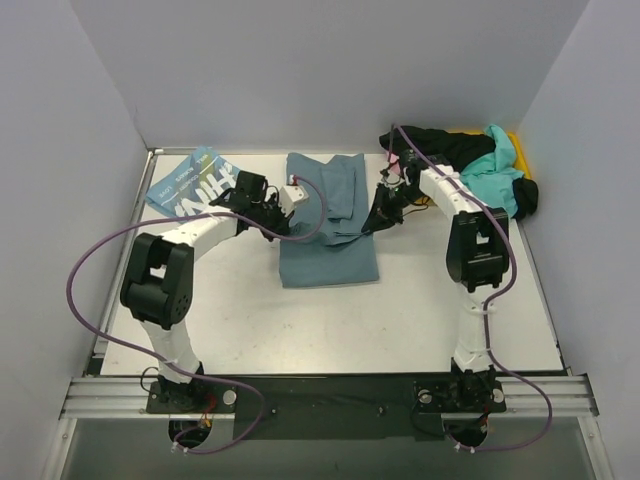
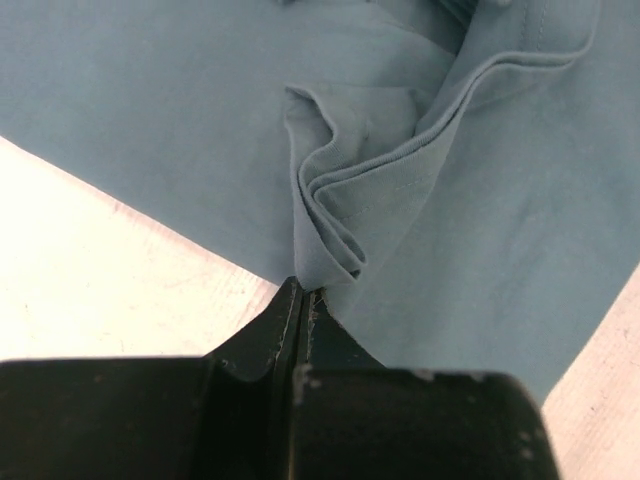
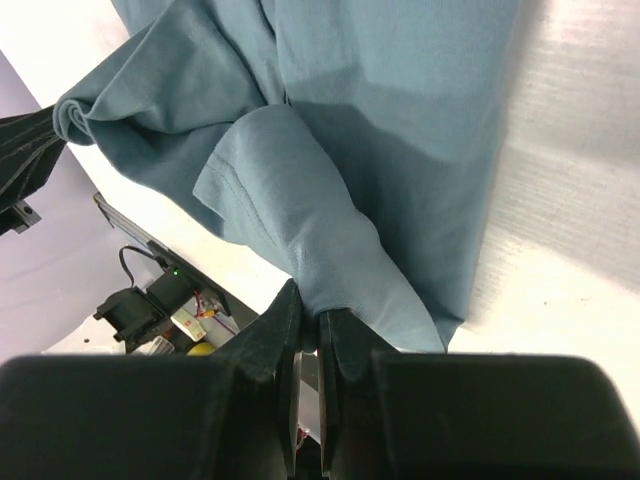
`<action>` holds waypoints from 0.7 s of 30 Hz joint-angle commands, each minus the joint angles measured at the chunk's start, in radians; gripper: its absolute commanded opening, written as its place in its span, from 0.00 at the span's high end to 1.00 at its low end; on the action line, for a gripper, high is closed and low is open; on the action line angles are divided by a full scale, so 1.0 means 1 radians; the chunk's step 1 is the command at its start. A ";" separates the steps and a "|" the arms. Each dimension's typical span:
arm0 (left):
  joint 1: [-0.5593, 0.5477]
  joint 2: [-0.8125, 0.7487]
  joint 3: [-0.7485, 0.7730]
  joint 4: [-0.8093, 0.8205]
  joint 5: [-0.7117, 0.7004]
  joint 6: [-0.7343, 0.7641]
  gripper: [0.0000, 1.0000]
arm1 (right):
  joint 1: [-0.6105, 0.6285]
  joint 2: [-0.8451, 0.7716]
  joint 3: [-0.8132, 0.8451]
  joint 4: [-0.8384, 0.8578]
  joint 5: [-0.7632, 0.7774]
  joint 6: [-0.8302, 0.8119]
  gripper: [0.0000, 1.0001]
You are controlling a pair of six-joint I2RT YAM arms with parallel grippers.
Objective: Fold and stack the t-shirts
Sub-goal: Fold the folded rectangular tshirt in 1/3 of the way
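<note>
A slate-teal t-shirt [image 1: 328,235] lies partly folded in the middle of the table. My left gripper [image 1: 284,226] is shut on a bunched fold of its left edge [image 2: 330,245], jaws pressed together. My right gripper [image 1: 377,215] is shut on a fold of its right edge [image 3: 330,250], lifted a little above the table. A light-blue booklet with white letters [image 1: 190,185] lies at the far left. Black [image 1: 435,145] and bright turquoise [image 1: 495,170] t-shirts lie heaped at the far right. A bit of pink [image 1: 394,158] shows by the black one.
A yellow bin [image 1: 515,148] sits under the heap at the far right corner. White walls close in the table on three sides. Purple cables loop from both arms. Bare tabletop [image 1: 330,320] stretches in front of the teal shirt.
</note>
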 commanded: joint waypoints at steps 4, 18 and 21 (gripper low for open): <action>0.007 0.025 0.050 0.096 -0.017 -0.027 1.00 | -0.014 0.067 0.067 -0.060 -0.033 -0.011 1.00; 0.007 0.072 0.048 0.167 -0.055 -0.052 1.00 | -0.042 0.129 0.116 -0.054 -0.028 -0.014 0.79; 0.008 0.082 0.067 0.139 -0.084 -0.070 0.74 | -0.050 0.133 0.134 -0.054 -0.022 -0.009 0.66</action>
